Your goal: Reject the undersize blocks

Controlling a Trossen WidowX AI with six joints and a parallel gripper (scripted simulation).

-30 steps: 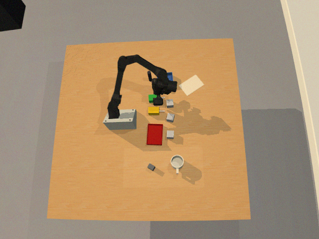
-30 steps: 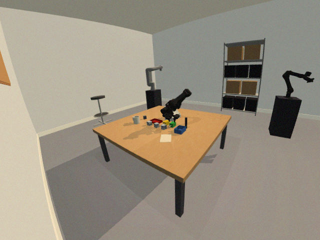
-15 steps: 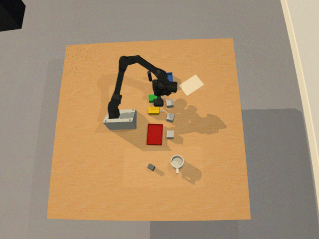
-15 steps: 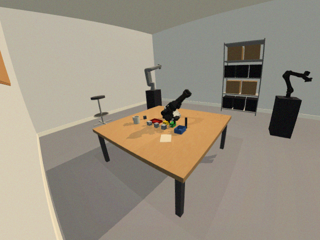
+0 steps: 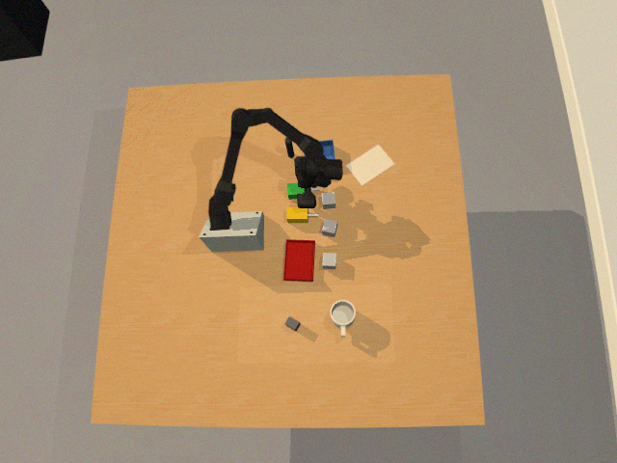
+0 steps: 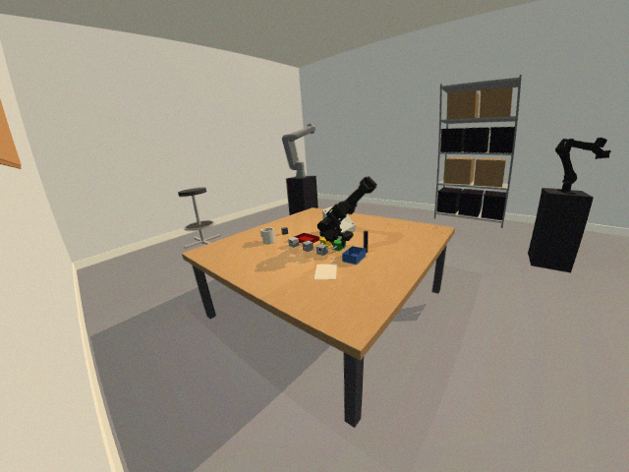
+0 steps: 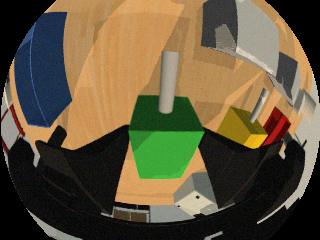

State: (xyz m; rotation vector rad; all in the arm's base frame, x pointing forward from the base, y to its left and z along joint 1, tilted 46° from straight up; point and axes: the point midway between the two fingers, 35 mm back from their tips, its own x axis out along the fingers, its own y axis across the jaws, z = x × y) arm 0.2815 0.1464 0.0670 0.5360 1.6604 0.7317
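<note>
On the wooden bench point(image 5: 174, 348) point(image 6: 324, 310) point(image 7: 115, 45), a green block-handled GO gauge point(image 5: 294, 190) point(image 6: 338, 245) point(image 7: 165, 150) lies with its grey pin directed toward the row of steel blocks. The black fingers point(image 5: 306, 200) point(image 6: 347, 236) are released, standing apart on either side of the green handle in the wrist view and grasping nothing; whether either touches it cannot be told.

Beside the green gauge lies a yellow block-handled gauge point(image 5: 297, 215) point(image 6: 324, 241) point(image 7: 242, 127), its pin directed the same way. Three grey steel blocks form a row: the first block point(image 5: 328, 200) point(image 6: 321, 249) point(image 7: 255, 35) near the green gauge's pin, the middle block point(image 5: 329, 228) point(image 6: 308, 246) point(image 7: 287, 75) near the yellow gauge's pin, and the end block point(image 5: 329, 260) point(image 6: 293, 241) just beside the red rectangular reject tray point(image 5: 299, 260) point(image 6: 307, 238) point(image 7: 276, 127). All three blocks rest outside that tray. Their bore sizes cannot be judged.

Peripheral items: a blue open tray point(image 5: 327, 149) point(image 6: 354, 255) point(image 7: 45, 70), partly covered by the arm in the top view; a cream sheet point(image 5: 371, 164) point(image 6: 325, 271); and a pale mug point(image 5: 342, 324) point(image 6: 267, 235).
</note>
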